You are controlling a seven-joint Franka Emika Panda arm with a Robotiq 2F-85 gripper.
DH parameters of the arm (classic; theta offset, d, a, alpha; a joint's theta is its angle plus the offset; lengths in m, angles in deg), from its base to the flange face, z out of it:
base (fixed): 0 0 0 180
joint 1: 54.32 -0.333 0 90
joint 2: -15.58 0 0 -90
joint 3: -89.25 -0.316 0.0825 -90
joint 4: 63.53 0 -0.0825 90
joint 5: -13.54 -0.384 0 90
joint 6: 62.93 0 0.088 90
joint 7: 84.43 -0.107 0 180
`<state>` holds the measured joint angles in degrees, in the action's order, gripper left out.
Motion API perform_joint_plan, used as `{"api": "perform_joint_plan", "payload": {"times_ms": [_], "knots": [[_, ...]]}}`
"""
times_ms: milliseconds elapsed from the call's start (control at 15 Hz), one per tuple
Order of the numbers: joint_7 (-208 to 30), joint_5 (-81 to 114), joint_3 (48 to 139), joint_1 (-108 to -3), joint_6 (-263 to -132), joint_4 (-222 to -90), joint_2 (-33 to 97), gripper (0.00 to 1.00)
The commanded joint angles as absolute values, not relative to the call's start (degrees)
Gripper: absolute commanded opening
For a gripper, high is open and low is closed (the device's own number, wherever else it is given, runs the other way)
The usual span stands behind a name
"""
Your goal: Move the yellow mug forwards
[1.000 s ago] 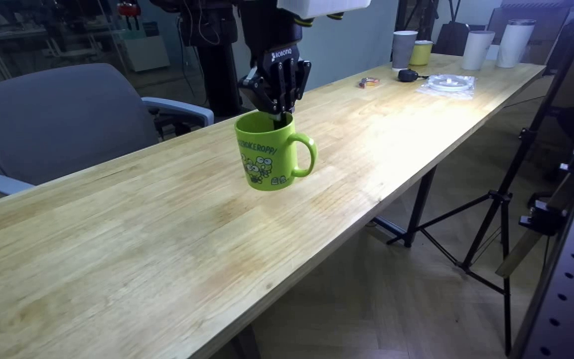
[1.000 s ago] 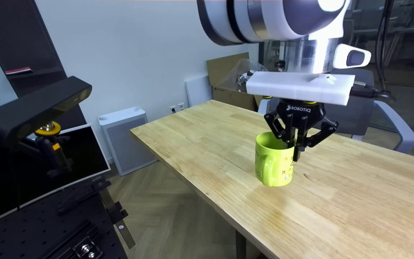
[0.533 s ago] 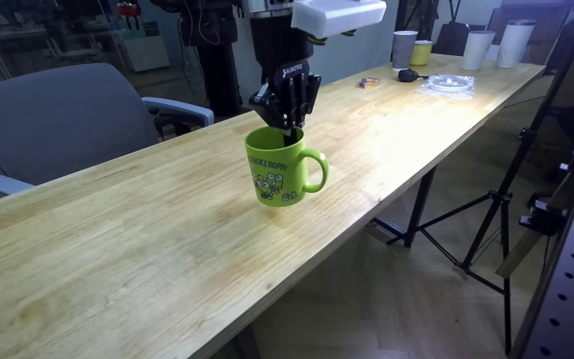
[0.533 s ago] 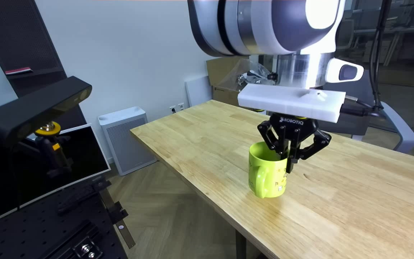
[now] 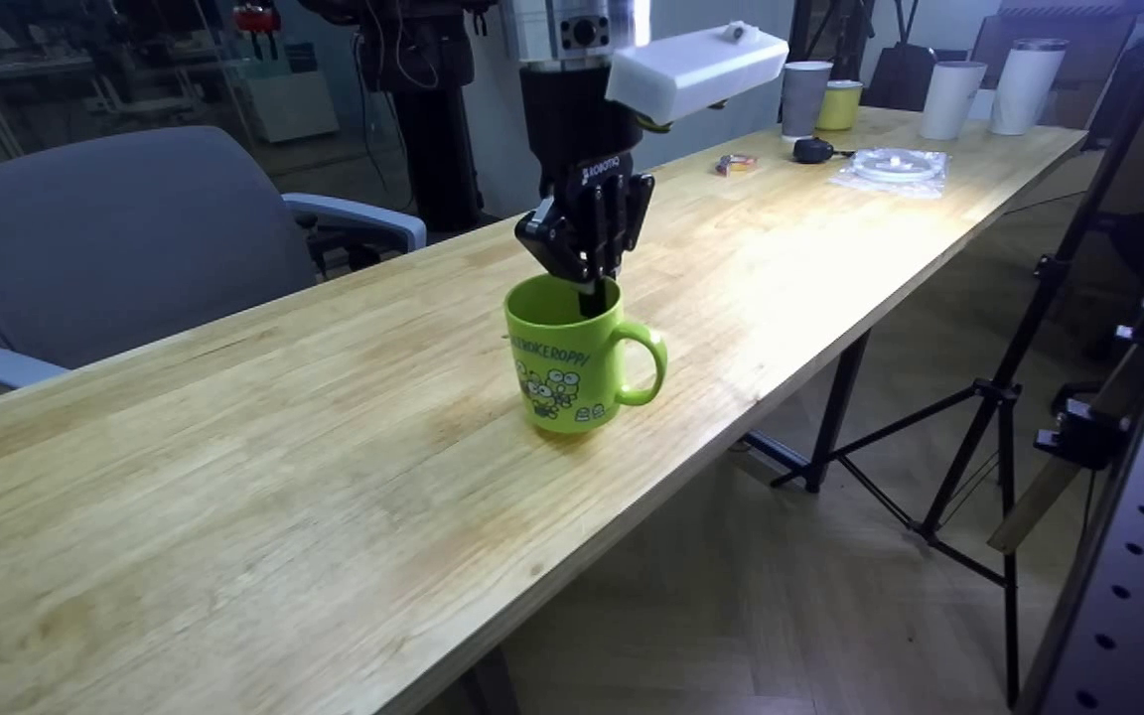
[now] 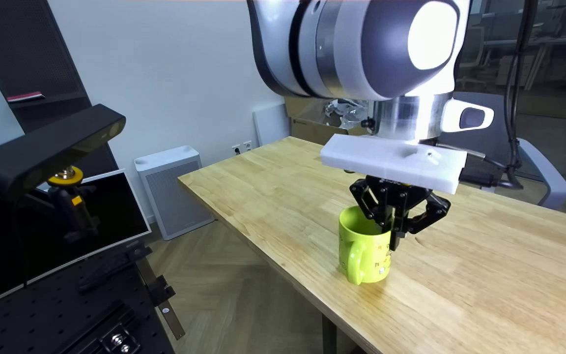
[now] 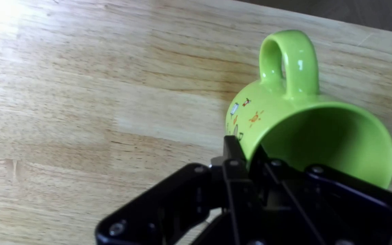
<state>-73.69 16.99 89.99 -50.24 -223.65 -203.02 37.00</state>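
The yellow mug (image 5: 564, 372) is lime yellow-green and glossy, with a cartoon print and a loop handle. It is upright at the table's middle in both exterior views (image 6: 364, 253); whether its base touches the table is hard to tell. My gripper (image 5: 596, 296) is shut on the mug's wall at the rim. It also shows in an exterior view (image 6: 393, 236). In the wrist view the mug (image 7: 294, 98) is at the right, handle toward the top. One finger of the gripper (image 7: 246, 151) is outside the wall and the other inside; the inner fingertip is partly hidden.
The wooden table (image 5: 334, 477) has its long edge on the handle side. A grey chair (image 5: 125, 248) stands along the opposite edge. Several cups, including a small yellowish one (image 5: 838, 106), a black item (image 5: 812, 150) and a bagged white disc (image 5: 894, 166) are at the far end.
The mug and gripper have moved together, down in both exterior views and a little toward the handle-side table edge. The grip on the mug's wall has stayed the same.
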Motion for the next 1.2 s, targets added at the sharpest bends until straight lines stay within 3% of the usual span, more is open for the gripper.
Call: {"api": "perform_joint_plan", "payload": {"times_ms": [0, 800, 867, 933, 1000, 1133], "knots": [[-74.6, 18.2, 90.9, -50.5, -226.6, -204.0, 36.5, 0.02], [-75.3, 18.3, 92.5, -50.7, -229.4, -203.5, 38.3, 0.02], [-75.4, 18.2, 92.6, -50.7, -229.4, -203.4, 38.4, 0.10], [-75.5, 18.3, 92.8, -50.8, -229.3, -203.3, 38.5, 0.35], [-75.5, 18.2, 92.9, -50.8, -229.1, -203.1, 38.6, 0.35], [-75.8, 18.3, 93.3, -50.9, -228.5, -202.7, 38.7, 0.45]]}}
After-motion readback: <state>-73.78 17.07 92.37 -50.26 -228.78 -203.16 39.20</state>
